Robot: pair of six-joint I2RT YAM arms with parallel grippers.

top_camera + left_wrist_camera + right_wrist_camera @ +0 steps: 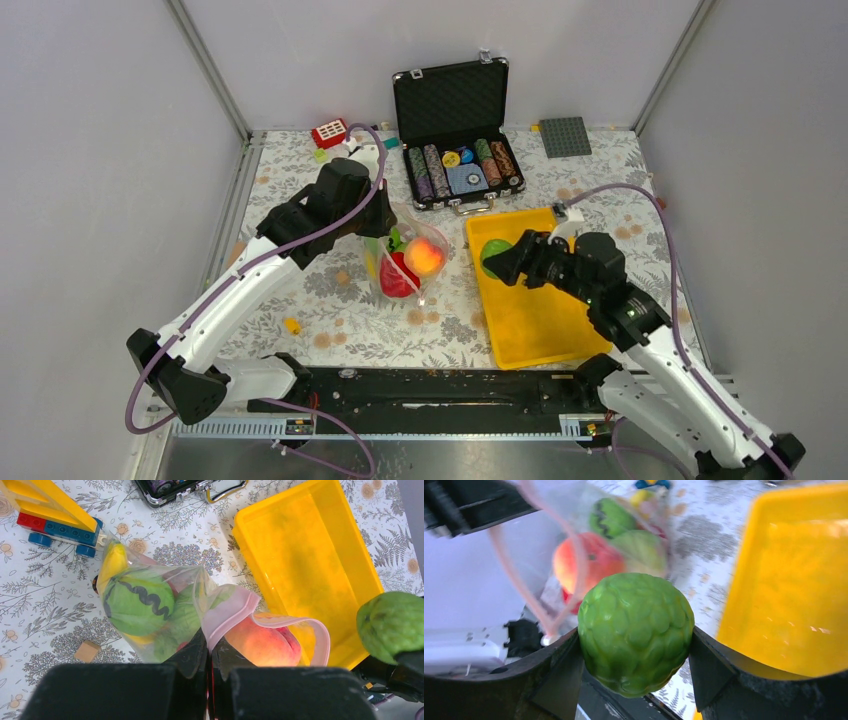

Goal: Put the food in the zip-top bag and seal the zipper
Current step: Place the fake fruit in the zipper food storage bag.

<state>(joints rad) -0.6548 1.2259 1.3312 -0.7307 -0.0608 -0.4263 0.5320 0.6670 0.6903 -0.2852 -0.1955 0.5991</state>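
Observation:
My left gripper [220,652] is shut on the pinkish zipper [235,607] edge of the clear zip-top bag [405,255], holding its mouth up and open. Inside lie a peach [262,642], a striped green melon [137,600], a yellow banana [112,562], a red piece [398,277] and another green piece. My right gripper [636,645] is shut on a bumpy green round fruit [636,630] and holds it over the left end of the yellow tray [540,310], just right of the bag's mouth. That fruit also shows from above [494,255].
An open black case of poker chips [460,165] stands behind the bag. Toy bricks [55,522] and a red-white block lie left of it, a grey baseplate [566,137] right of it at the back. A small tan cube [86,651] sits on the floral cloth.

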